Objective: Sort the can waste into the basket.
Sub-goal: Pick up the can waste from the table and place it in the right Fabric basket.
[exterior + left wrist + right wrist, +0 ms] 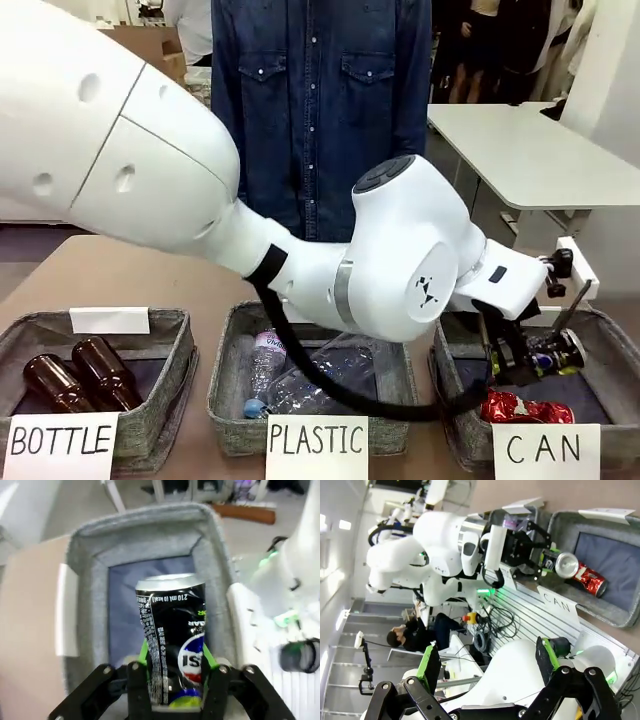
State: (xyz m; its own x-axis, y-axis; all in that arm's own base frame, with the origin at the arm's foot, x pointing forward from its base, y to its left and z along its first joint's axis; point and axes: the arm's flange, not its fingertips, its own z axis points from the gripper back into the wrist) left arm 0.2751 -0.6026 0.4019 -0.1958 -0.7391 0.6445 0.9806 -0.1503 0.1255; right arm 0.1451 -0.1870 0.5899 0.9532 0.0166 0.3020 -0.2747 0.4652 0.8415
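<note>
We are looking across a brown desk [120, 275] at three grey woven-fabric baskets standing in a row, each rectangular with a dark lining and a white paper sign. The one signed "CAN" [608, 345] is sitting at the right; the "PLASTIC" basket [225, 370] in the middle is holding crumpled clear plastic bottles [300, 370], and the "BOTTLE" basket [170, 365] at the left is holding two brown glass bottles [75, 378].

We are seeing two cans. A red, crushed, shiny can [525, 408] is lying on the floor of the CAN basket. A dark blue and silver Pepsi can [172, 635], dented along its side, is being held above the same basket's open mouth.

The white left arm is reaching across the middle, its smooth rounded joints bending down toward the CAN basket. Its left end effector [172, 692] is clamping the Pepsi can between green pads [144, 652]. The right end effector [487, 665] is holding nothing, its fingers spread wide apart.

A person in a dark denim shirt [320, 100] is standing at the far side.
</note>
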